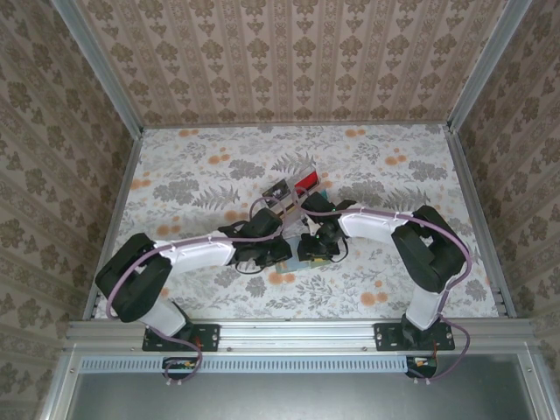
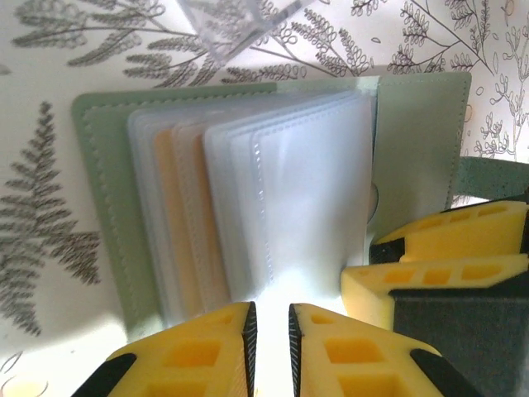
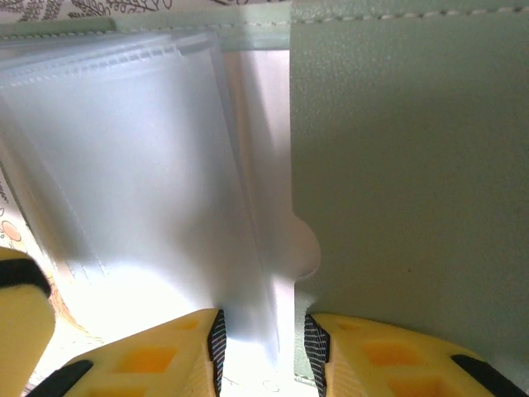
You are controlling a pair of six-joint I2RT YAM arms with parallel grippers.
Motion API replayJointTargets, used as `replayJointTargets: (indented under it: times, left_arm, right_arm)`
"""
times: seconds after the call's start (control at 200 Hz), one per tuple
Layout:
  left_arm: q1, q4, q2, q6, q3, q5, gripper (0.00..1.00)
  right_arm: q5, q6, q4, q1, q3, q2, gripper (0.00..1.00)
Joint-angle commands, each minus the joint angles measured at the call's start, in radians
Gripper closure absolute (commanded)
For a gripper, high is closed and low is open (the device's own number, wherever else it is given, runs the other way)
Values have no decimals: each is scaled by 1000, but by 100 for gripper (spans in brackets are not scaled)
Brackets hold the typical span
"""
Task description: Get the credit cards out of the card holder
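The card holder (image 2: 95,190) lies open and flat on the table (image 2: 37,314). Its long axis runs side to side across the front of both hands, and its centre crease points straight away from them. Clear sleeves (image 2: 289,198) bound at that crease stand up and fan toward the holder's left panel. A tan card (image 2: 178,223) sits in one of them, its long axis parallel to the crease, so I judge it not yet taken out. A red card (image 1: 306,182) lies past the holder's far edge.

Both hands sit at the holder's near edge. The left hand (image 2: 269,335) is in line with the sleeves, just left of the crease. Its jaws are almost together with a thin bright slit between them, and I cannot tell whether a sleeve edge is nipped there. The right hand (image 3: 262,347) is just right of the crease. Its jaws are apart and straddle the sleeves' near edge, and a pale gap on the panel side suggests nothing is clamped.

The left hand looks nearer the tan card. A half-round notch (image 3: 307,248) in the right panel's pocket faces the crease, so a card there would probably slide out toward the crease, along the holder's long axis. Which way the sleeve mouths face is unclear.
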Motion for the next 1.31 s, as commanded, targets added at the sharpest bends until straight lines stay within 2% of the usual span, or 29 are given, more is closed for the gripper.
replayJointTargets:
  times: [0.0, 0.175, 0.36, 0.625, 0.815, 1.005, 1.3]
  left_arm:
    - [6, -26, -24, -36, -34, 3, 77]
    - [-4, -16, 16, -29, -10, 23, 72]
    - [-12, -13, 50, -33, 9, 22, 72]
    - [-11, -77, -33, -13, 9, -39, 72]
    - [-12, 6, -90, -15, -37, -36, 75]
    - [-17, 55, -26, -39, -34, 13, 73]
    - [-17, 100, 41, -97, -56, 24, 70]
  right_arm:
    - [102, 6, 41, 17, -38, 98, 63]
    - [97, 4, 55, 17, -42, 108, 67]
    - [93, 3, 63, 17, -46, 106, 68]
    - [96, 6, 63, 17, -47, 109, 68]
    - [88, 6, 68, 17, -45, 112, 68]
    - [86, 8, 69, 17, -46, 112, 68]
    - [89, 14, 79, 16, -57, 112, 71]
